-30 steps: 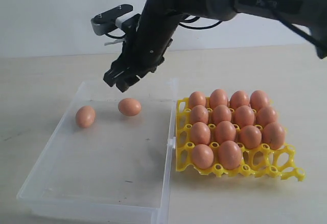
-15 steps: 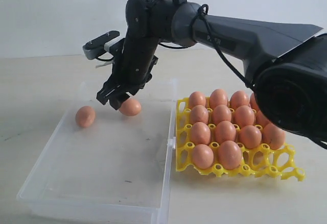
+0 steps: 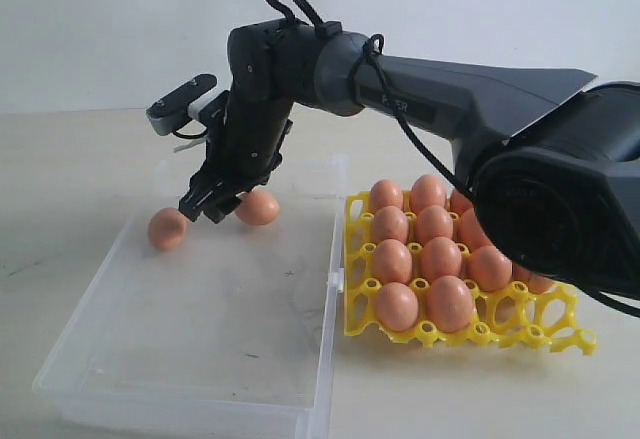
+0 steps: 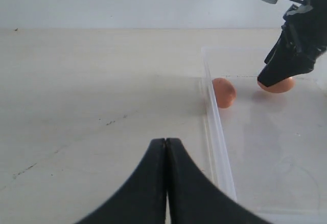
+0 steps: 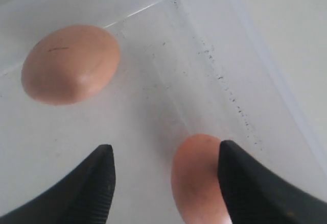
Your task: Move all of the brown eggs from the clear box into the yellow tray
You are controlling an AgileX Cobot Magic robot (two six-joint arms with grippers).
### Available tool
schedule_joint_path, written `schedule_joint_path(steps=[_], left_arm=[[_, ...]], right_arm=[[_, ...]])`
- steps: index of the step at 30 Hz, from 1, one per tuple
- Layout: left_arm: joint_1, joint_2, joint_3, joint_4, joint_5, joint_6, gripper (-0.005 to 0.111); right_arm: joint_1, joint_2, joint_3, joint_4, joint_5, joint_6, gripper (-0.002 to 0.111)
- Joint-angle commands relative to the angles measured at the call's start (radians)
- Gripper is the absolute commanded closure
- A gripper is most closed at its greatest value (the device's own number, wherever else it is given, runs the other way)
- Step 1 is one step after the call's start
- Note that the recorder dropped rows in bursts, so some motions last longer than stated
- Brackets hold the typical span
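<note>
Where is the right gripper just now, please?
In the exterior view, the right gripper hangs open, low over the far-left end of the clear box, between its two brown eggs.

I can read no text, number or brand in any of my views. The only thing that looks like lettering is a short pale mark on the dark forearm of my right arm (image 3: 405, 106) in the exterior view (a few light strokes, too small and blurred to tell the letters). One brown egg (image 5: 69, 63) carries a thin dark scratch, no sign.
</note>
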Motion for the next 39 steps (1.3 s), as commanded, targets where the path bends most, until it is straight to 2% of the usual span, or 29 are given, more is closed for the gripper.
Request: schedule_joint_path(steps=[1,13,28,39], left_arm=[[0.001,-0.006,-0.004,-0.002,-0.004,0.005,0.107],[0.001,-0.006,-0.004,-0.002,-0.004,0.005,0.107],[0.001,-0.006,-0.004,-0.002,-0.004,0.005,0.107],[0.001,-0.006,-0.004,-0.002,-0.004,0.005,0.107]], right_arm=[[0.001,0.034,-0.004,-0.019,-0.001,-0.008,0.05],[0.001,0.049,-0.004,-0.064,0.013,0.002,0.05],[-0.001,-0.102,-0.004,-0.132,0.031,0.049,0.051],[-0.001,-0.105,-0.001,-0.161,0.055,0.054,0.052]])
